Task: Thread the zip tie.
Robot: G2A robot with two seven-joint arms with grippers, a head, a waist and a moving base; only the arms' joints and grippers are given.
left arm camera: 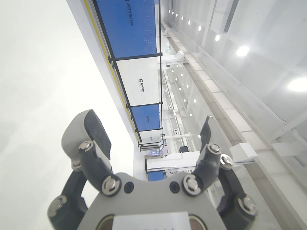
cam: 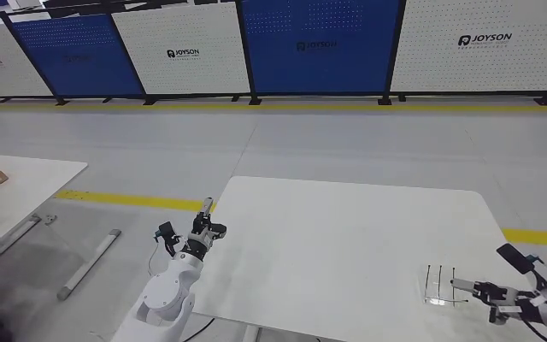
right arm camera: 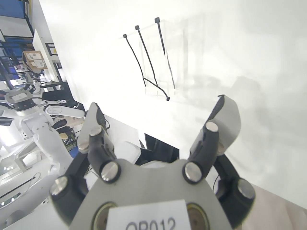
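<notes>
The three black zip ties lie side by side on a clear holder near the right front corner of the white counter, their square heads all at the end away from the robot. A fourth zip tie lies slantwise across their tail ends, and its head rests on the counter just beside the holder. The right gripper hangs at the counter's right front edge, near the ties but not touching them. It points toward them, and its fingers are spread wide with nothing between them. The left gripper is well apart from the ties, at the counter's left edge. It is tipped upward so that it faces the far side of the room, and its fingers are likewise released and hold nothing. Beyond the counter the grey floor carries a yellow line, and a row of blue and white pegboard panels closes off the back. A second white table stands off to the left.
</notes>
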